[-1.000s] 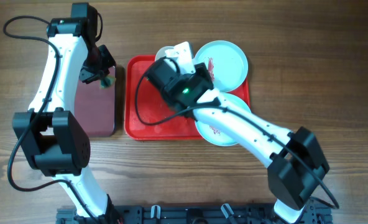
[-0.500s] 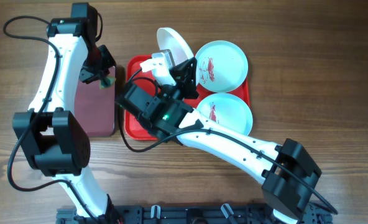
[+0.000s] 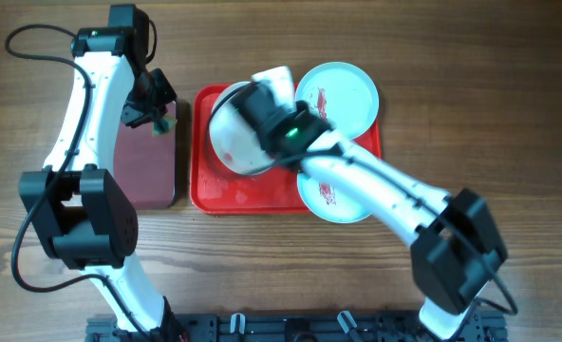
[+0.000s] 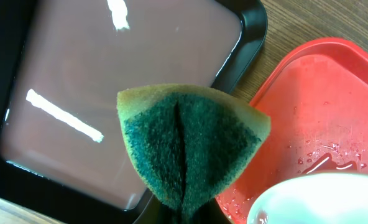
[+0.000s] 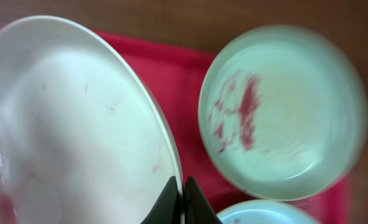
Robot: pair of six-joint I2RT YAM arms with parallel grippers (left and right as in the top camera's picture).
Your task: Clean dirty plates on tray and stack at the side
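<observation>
My right gripper [image 5: 179, 198] is shut on the rim of the white plate [image 5: 66, 124] and holds it tilted over the left half of the red tray [image 3: 262, 195]. The white plate [image 3: 232, 142] carries faint red smears. Two pale aqua plates with red sauce lie on the tray's right side, one at the back [image 3: 343, 98], one at the front [image 3: 343, 195], partly under my right arm. My left gripper [image 3: 153, 112] is shut on a folded green-and-yellow sponge [image 4: 190, 146] above the maroon tray's right edge.
The dark maroon tray [image 3: 146, 161] with a black rim lies left of the red tray; it also shows in the left wrist view [image 4: 109, 93]. Water drops sit on the red tray's floor [image 4: 321, 162]. Wooden table [image 3: 490, 95] surrounds both.
My right arm has swung back to the right and lowered the white plate from standing upright behind the tray to tilted over the tray's left half. The left arm has not moved.
</observation>
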